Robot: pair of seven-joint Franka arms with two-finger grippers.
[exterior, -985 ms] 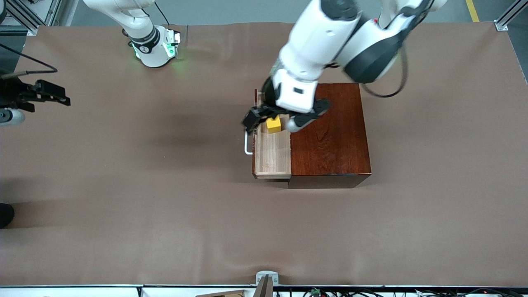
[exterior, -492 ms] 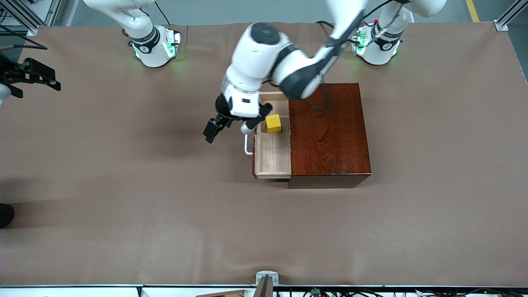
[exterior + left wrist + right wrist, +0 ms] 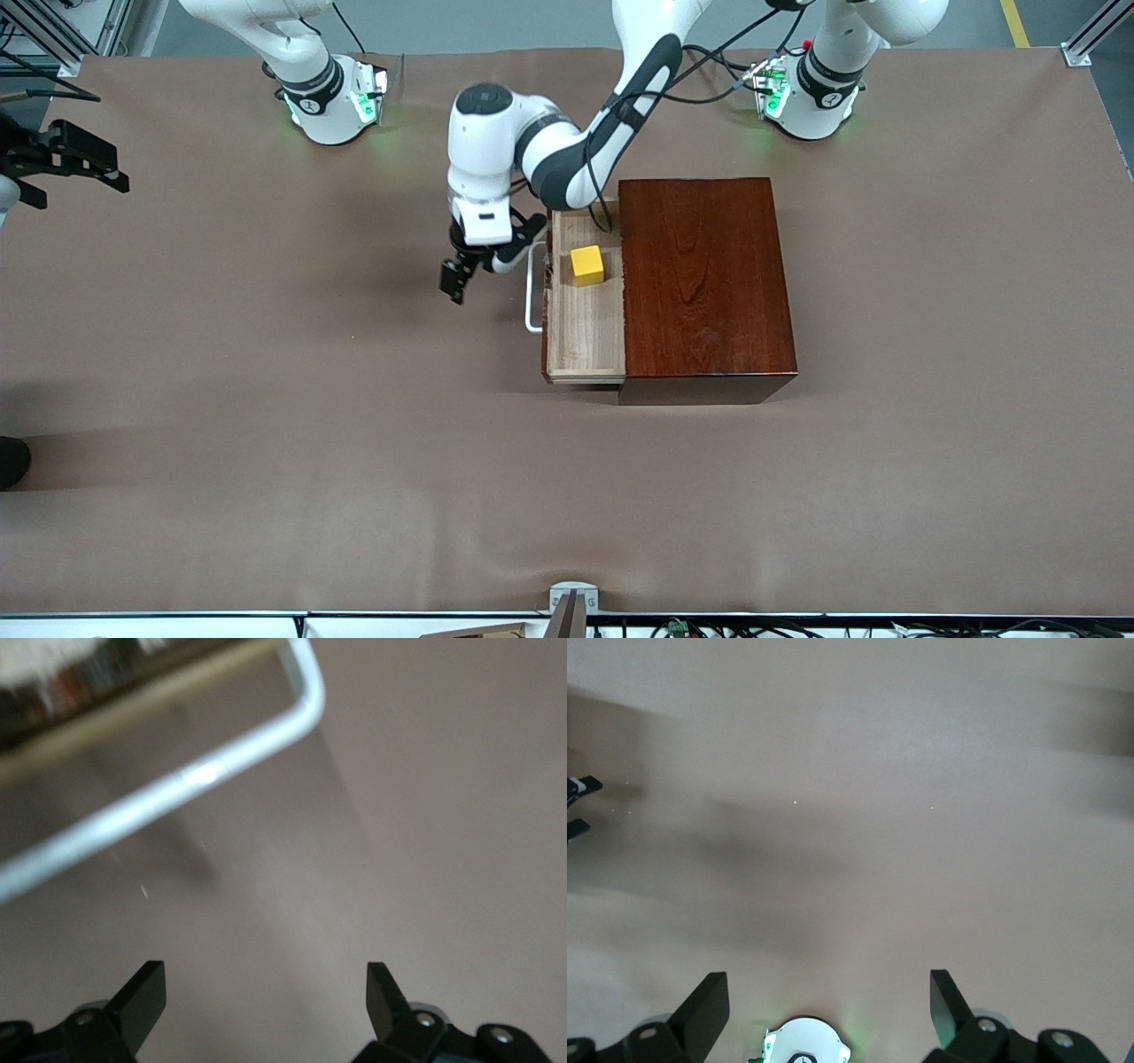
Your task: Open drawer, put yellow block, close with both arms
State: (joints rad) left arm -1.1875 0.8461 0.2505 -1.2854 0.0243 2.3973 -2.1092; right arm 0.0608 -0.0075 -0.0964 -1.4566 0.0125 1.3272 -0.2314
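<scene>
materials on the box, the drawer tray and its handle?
Glossy dark mahogany box: looks like lacquered reddish wood or veneer, grain and sheen visible. Pale light-wood drawer tray: apparently unfinished wood, straight grain, matte. White U-shaped bar handle: smooth, with a bright highlight; painted metal or plastic, can't tell.

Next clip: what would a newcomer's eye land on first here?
The yellow block sitting in the open drawer of the dark wooden box, mid-table. Next, the left end effector, open, over the table just in front of the drawer's white handle. The right end effector, open and empty, waits at the right arm's end of the table.
</scene>
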